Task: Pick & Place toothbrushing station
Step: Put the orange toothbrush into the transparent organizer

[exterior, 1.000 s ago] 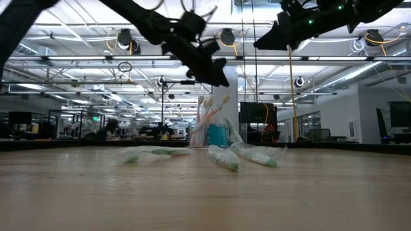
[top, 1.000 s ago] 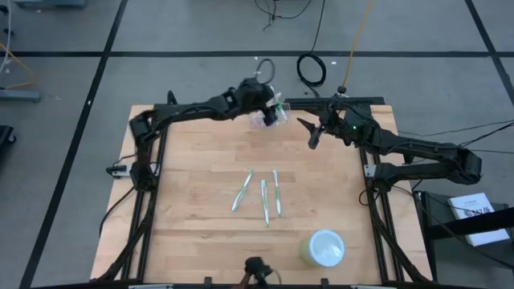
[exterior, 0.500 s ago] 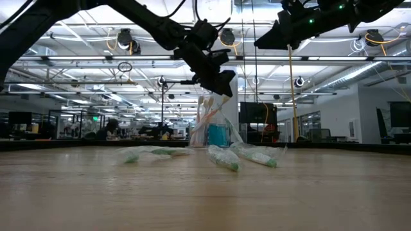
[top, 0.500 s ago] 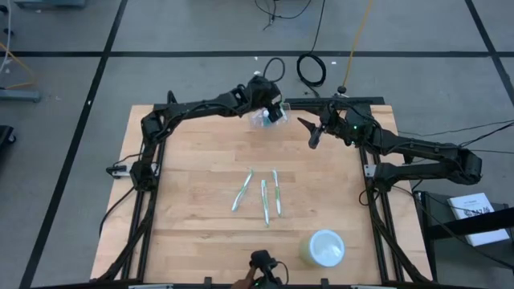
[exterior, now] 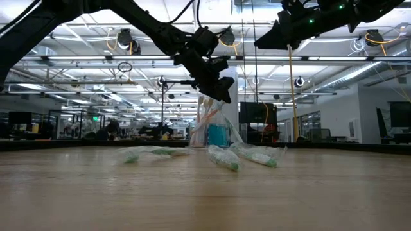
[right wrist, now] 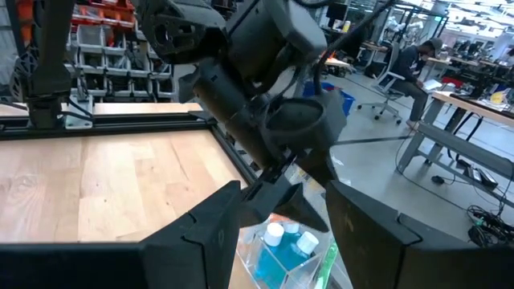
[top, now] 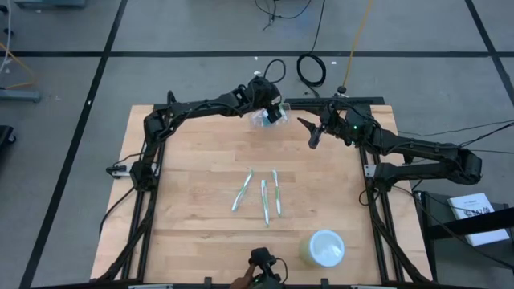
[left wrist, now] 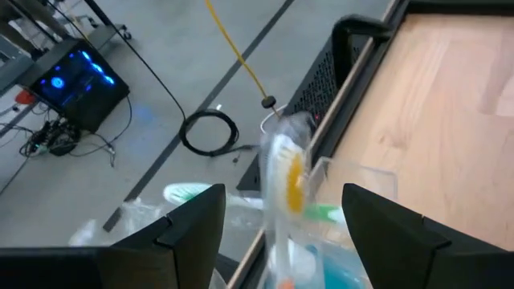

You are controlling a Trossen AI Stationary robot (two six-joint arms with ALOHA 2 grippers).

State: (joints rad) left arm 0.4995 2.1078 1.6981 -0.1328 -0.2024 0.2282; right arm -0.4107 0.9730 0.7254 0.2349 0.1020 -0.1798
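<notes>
The toothbrushing station, a clear holder cup (top: 260, 120) with blue inside and toothbrushes standing in it, rests on its base at the table's far edge (exterior: 216, 133). My left gripper (top: 271, 106) is open just above it. In the left wrist view its fingers stand on either side of a toothbrush head (left wrist: 286, 172) and the cup's rim (left wrist: 357, 181); no touch shows. My right gripper (top: 312, 133) is open and empty, hovering high to the right of the cup (exterior: 277, 35). The right wrist view shows the cup (right wrist: 286, 242) under the left gripper (right wrist: 277, 128).
Three wrapped toothbrushes (top: 263, 199) lie at the table's middle (exterior: 223, 158). A pale white-lidded round tub (top: 324, 247) stands near the front right. A small dark object shows at the near edge. Bare wood lies on the left half.
My left gripper has gone a little toward the table's right edge and come down over the toothbrushes in the holder cup, staying open. The cup has stayed where it was.
</notes>
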